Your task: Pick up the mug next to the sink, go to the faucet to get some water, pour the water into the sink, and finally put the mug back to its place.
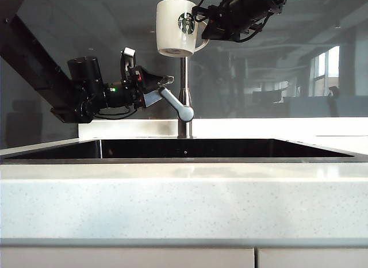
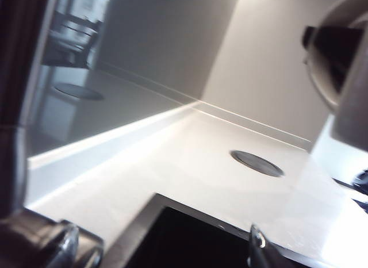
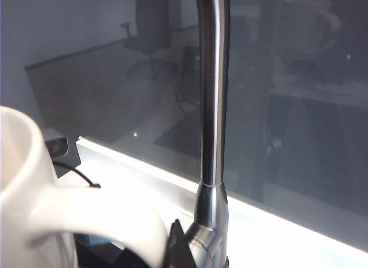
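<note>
The white mug (image 1: pixel 175 26) with its green logo hangs upright, high beside the top of the faucet (image 1: pixel 184 107). My right gripper (image 1: pixel 203 27) is shut on its loop handle from the right. The right wrist view shows that gripper (image 3: pixel 150 252) on the white handle (image 3: pixel 98 216), with the faucet's steel neck (image 3: pixel 213 107) just beyond. My left gripper (image 1: pixel 148 68) stands open at the upper end of the faucet's lever (image 1: pixel 175 104). In the left wrist view its fingertips (image 2: pixel 260 245) spread wide over the sink's dark corner (image 2: pixel 190 239). The sink (image 1: pixel 184 148) lies below.
The pale speckled countertop (image 1: pixel 184 205) runs along the front of the sink, with cabinet fronts under it. A glass wall stands behind the faucet. A round dark disc (image 2: pixel 257 163) is set in the counter beside the sink.
</note>
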